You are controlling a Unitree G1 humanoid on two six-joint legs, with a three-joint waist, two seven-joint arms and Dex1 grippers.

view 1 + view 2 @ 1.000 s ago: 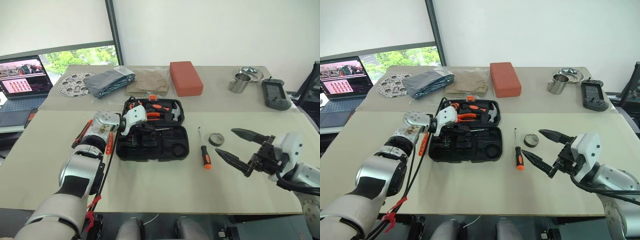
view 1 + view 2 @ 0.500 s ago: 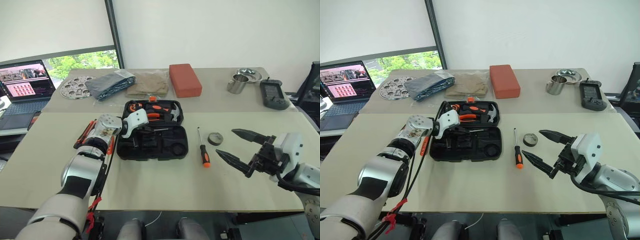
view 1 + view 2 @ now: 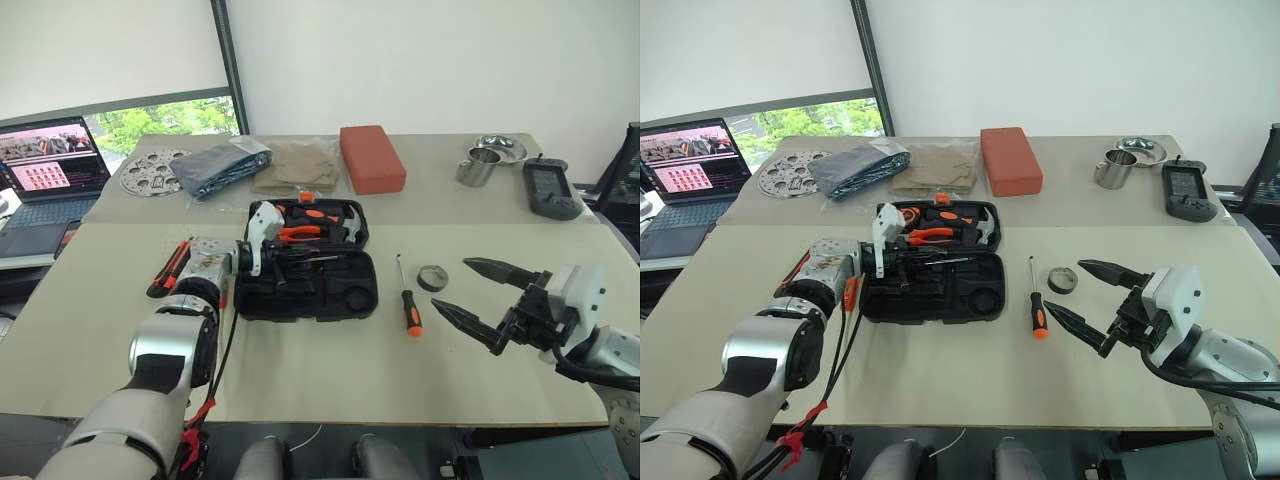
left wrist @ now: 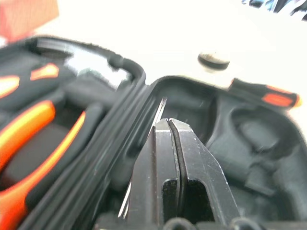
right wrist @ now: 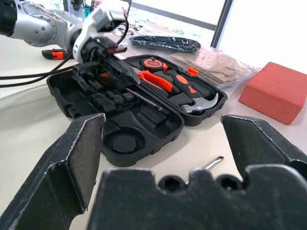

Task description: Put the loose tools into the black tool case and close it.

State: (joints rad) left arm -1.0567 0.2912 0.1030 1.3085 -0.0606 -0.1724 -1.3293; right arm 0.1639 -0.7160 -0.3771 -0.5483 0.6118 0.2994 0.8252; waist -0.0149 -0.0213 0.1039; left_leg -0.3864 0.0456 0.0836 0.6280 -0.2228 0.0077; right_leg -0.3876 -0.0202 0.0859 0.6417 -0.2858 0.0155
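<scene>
The black tool case (image 3: 330, 292) lies open in the middle of the table, with orange-handled pliers and a hammer in its far half. My left gripper (image 3: 278, 256) is shut and hangs over the case's left end, near the hinge. A thin metal shaft (image 4: 144, 148) lies right beside its fingers; I cannot tell whether it is held. One loose screwdriver (image 3: 411, 312) with an orange-and-black handle lies to the right of the case, and a dark tape roll (image 3: 432, 277) sits beyond it. Another orange-and-black tool (image 3: 170, 268) lies left of my left arm. My right gripper (image 3: 450, 285) is open and empty, just right of the screwdriver.
On the far table are a red-orange block (image 3: 372, 156), a metal cup (image 3: 477, 166), a bowl (image 3: 502, 148) and a handheld device (image 3: 552, 188). A grey bag (image 3: 220, 165), tan cloth (image 3: 298, 165), perforated disc (image 3: 148, 172) and laptop (image 3: 45, 165) lie far left.
My left wrist has rolled, so its white housing now stands upright over the case's left end. The right arm and the loose tools have stayed put.
</scene>
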